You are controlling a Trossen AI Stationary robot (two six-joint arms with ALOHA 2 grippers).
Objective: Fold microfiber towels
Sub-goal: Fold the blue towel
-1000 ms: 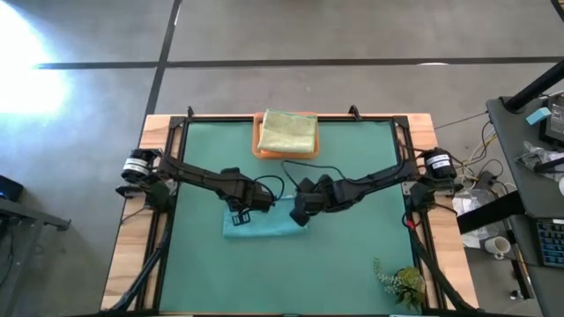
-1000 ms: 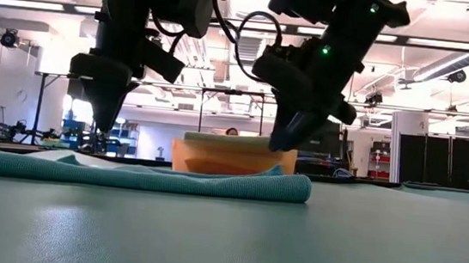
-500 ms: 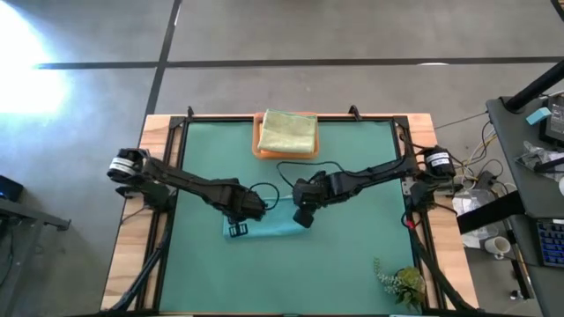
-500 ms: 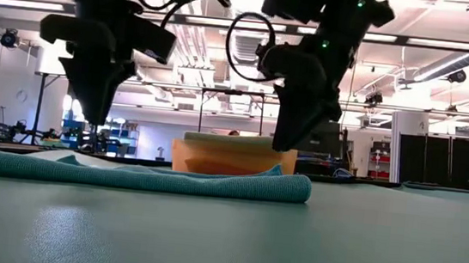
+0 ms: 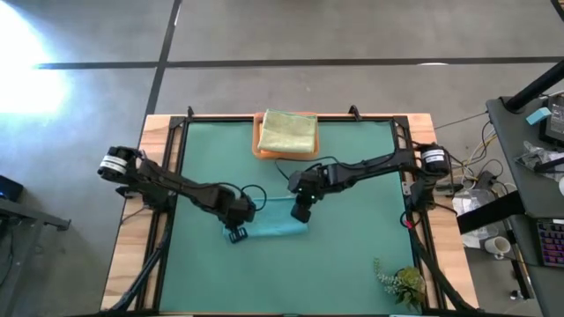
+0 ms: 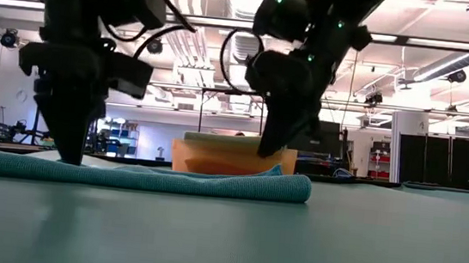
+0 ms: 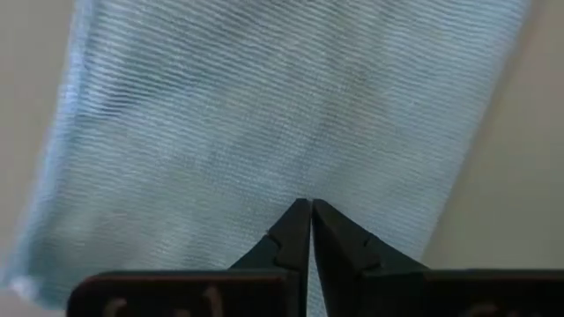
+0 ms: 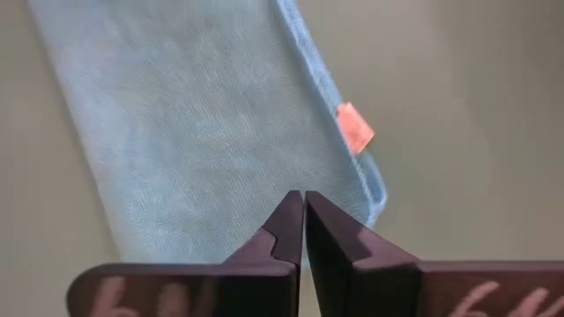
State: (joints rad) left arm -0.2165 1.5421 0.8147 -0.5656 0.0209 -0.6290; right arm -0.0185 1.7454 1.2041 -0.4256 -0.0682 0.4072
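Here the teal towel (image 5: 275, 223) lies folded into a flat band, both grippers' jaws pressed together, holding nothing.

towel (image 5: 275, 224) mid-mat (image 5: 352, 264), tray (image 5: 258, 145) behind, plant (image 5: 401, 283) front-right

Orange tray (image 5: 259, 146) at the green mat's (image 5: 352, 255) far edge — plant sprig (image 5: 401, 283) near corner.

Both claws newly closed, lower.
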